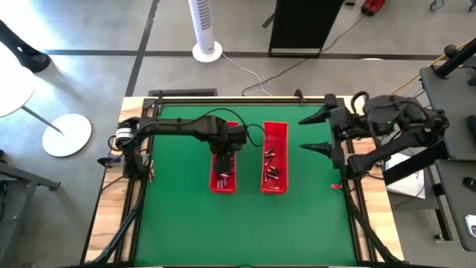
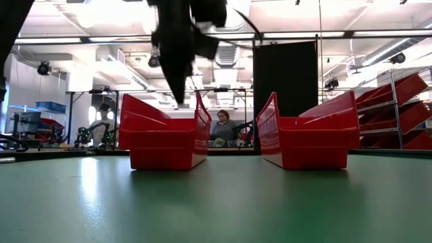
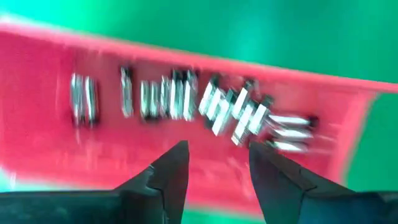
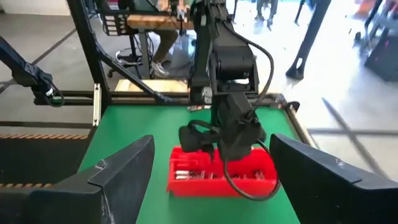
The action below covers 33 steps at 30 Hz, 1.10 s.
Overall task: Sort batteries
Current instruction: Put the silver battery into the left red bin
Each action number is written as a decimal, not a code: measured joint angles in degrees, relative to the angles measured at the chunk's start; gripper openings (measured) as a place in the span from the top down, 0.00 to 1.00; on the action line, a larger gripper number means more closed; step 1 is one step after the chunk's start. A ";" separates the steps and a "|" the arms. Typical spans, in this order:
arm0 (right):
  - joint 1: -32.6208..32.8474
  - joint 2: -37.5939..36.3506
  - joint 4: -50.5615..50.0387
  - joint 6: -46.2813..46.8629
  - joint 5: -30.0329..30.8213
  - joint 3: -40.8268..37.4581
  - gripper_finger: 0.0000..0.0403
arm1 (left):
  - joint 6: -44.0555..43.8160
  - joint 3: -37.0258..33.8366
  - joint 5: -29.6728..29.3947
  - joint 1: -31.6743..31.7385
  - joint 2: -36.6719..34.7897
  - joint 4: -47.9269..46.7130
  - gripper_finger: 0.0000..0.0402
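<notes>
Two red trays (image 1: pixel 274 158) hold batteries (image 3: pixel 186 102); left end effector (image 3: pixel 214 165) hangs released above one, likely next descending to pinch a battery; right end effector (image 4: pixel 211 168) waits spread.

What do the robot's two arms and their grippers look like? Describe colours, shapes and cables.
Both arms are black and jointed. The left gripper has two dark, tapering, pointed fingers, with a black cable looping beside its wrist. The right gripper has broader, dark wedge-shaped fingers.
</notes>
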 joint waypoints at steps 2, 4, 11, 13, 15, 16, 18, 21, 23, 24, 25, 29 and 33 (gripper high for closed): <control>0.00 0.00 0.02 -2.14 0.03 1.17 0.22 | -5.43 2.92 0.67 -0.27 -1.00 -4.99 0.62; 0.00 0.00 0.03 -4.50 0.04 2.29 0.22 | -11.56 3.78 0.68 -0.76 -2.49 -8.76 0.61; -0.07 -0.04 1.37 -8.24 0.12 4.00 0.25 | -23.80 -3.17 0.72 -6.98 -12.49 -11.88 0.61; -0.07 0.18 1.52 -7.61 0.18 4.03 0.27 | -27.24 -7.44 0.74 -9.53 -15.74 -11.84 0.61; -0.07 0.49 2.27 -7.01 0.76 3.76 0.28 | -31.49 -12.52 0.69 -12.37 -19.32 -11.18 0.61; -0.07 0.80 2.33 -6.74 1.49 3.64 0.29 | -33.97 -15.24 0.65 -13.89 -21.08 -10.78 0.61; -0.07 1.78 2.24 -6.27 2.80 3.15 0.30 | -40.07 -21.14 0.66 -16.54 -24.44 -9.03 0.61; -0.42 4.14 2.09 -4.36 4.56 2.17 0.32 | -49.73 -29.58 2.89 -18.75 -28.79 -5.99 0.61; -0.42 6.32 1.88 -2.73 4.57 1.88 0.34 | -53.88 -34.22 5.59 -19.10 -30.80 -4.74 0.61; -0.42 7.54 1.90 -2.42 4.57 1.83 0.34 | -55.20 -36.28 6.90 -19.08 -31.32 -4.71 0.61; -0.39 8.76 1.94 -2.24 4.54 1.83 0.35 | -55.80 -38.28 8.28 -18.95 -31.67 -4.64 0.61; -0.39 13.20 2.72 -2.15 4.54 1.83 0.39 | -54.68 -45.50 16.34 -18.22 -31.26 -4.45 0.61; -0.37 16.22 4.03 -1.10 4.51 1.83 0.44 | -49.95 -51.03 19.98 -18.23 -28.85 -4.49 0.61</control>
